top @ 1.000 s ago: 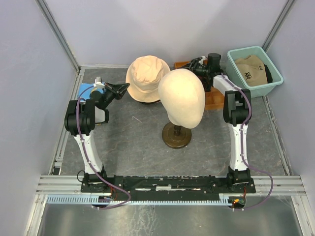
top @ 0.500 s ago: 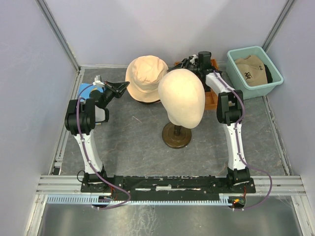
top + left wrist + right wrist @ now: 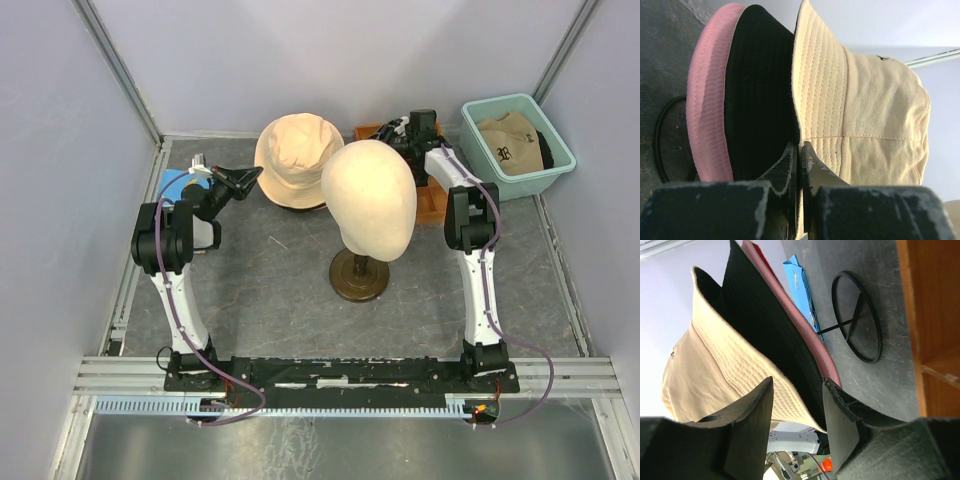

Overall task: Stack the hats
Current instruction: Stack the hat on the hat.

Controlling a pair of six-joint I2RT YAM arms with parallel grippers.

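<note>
Nothing here reads as clear words or numbers. The one printed sign is a black emblem (image 3: pixel 503 152) on the front of the tan cap (image 3: pixel 512 135), which lies in the teal tub (image 3: pixel 520 184) off to the right of the right gripper (image 3: pixel 798 381); it looks like interlocked letters, too small to make out. The beige bucket hat (image 3: pixel 880 130), at the fingertips of the left gripper (image 3: pixel 799 150), carries a tiny dark mark (image 3: pixel 882 57) near its crown, also unreadable.

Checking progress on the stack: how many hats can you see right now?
3 for sure: beige hat atop the pile, pink hat under it, tan cap in the teal tub. Black fabric between the piled two may be another.
</note>
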